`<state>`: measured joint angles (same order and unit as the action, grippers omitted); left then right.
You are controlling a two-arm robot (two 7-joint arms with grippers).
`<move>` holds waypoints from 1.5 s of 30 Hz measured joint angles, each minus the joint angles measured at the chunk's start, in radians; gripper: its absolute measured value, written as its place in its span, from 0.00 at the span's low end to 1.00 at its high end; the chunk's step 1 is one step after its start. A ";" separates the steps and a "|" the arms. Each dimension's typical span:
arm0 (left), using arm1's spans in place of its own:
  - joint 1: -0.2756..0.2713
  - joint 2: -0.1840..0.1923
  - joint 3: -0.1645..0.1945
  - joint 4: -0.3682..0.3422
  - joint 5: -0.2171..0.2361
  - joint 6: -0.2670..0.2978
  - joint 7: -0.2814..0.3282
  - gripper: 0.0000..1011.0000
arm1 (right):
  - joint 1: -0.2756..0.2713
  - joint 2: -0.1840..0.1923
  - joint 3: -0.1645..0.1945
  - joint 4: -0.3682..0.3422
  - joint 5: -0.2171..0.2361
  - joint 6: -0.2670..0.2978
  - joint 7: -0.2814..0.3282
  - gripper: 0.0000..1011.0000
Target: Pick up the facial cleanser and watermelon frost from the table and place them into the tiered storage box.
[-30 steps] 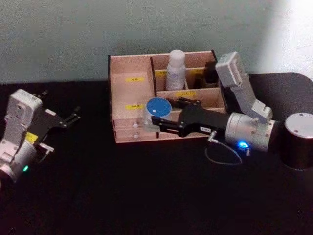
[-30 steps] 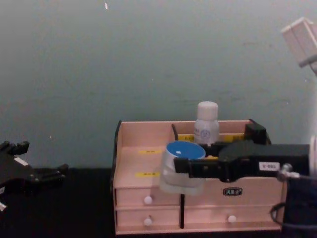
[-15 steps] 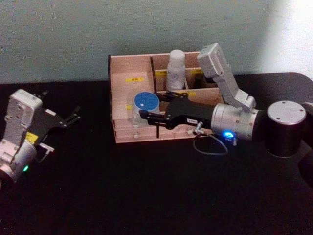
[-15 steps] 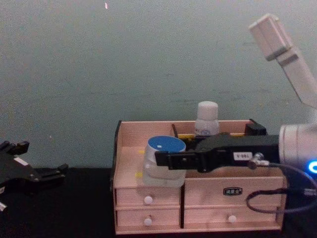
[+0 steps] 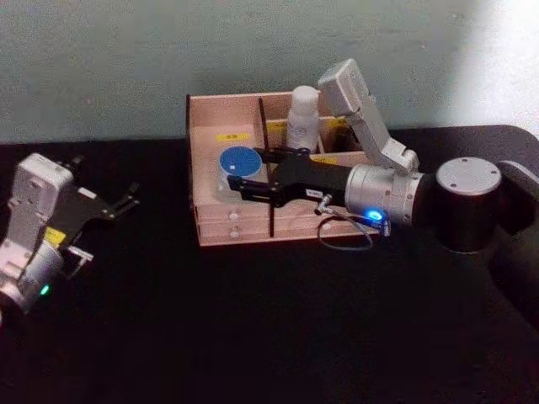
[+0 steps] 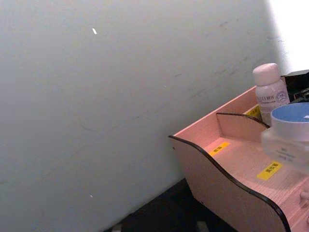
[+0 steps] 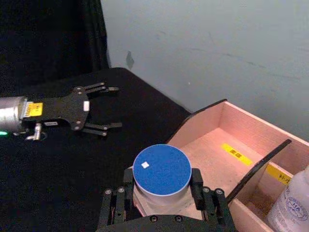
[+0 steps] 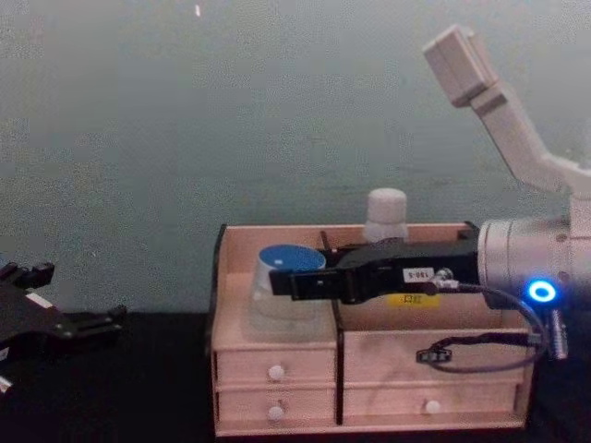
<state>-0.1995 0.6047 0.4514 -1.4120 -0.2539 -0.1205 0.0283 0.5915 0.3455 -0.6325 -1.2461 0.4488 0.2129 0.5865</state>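
Change since earlier: over the last second the blue-lidded jar (image 5: 236, 162) has been carried leftward and back by the right gripper (image 5: 238, 182), from in front of the box's front tier to a spot over its wide left compartment; the right arm has swung further in over the box, while the left gripper has kept its place.

Table (image 5: 253, 337): a black surface, bare in the foreground of the head view.

Left gripper (image 5: 126, 199): parked over the table's left side, well apart from the box; its black fingers (image 7: 99, 88) are seen spread wide, with nothing between them.

Right gripper: reached in from the right across the box's front, its jaws closed on the sides of the jar, one finger on each side as seen in the right wrist view.

Blue-lidded jar: a clear, pale body with a round blue lid, held upright in the left compartment's opening; whether its base touches the floor of the compartment cannot be told.

Tiered storage box (image 5: 210, 220): pale wood with dark-edged curved sides, yellow labels (image 6: 269, 170) on its steps and white-knobbed drawers (image 8: 276, 373) along the front, set against the wall.

White bottle (image 5: 302, 119): standing upright in a rear compartment, behind the right gripper.
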 joint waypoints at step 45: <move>0.000 0.000 0.000 0.000 0.000 0.000 0.000 0.99 | 0.136 -0.122 -0.006 0.246 0.002 0.043 0.020 0.70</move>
<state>-0.1995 0.6046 0.4514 -1.4120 -0.2539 -0.1205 0.0282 0.7271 0.2233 -0.6380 -1.0001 0.4510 0.2561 0.6064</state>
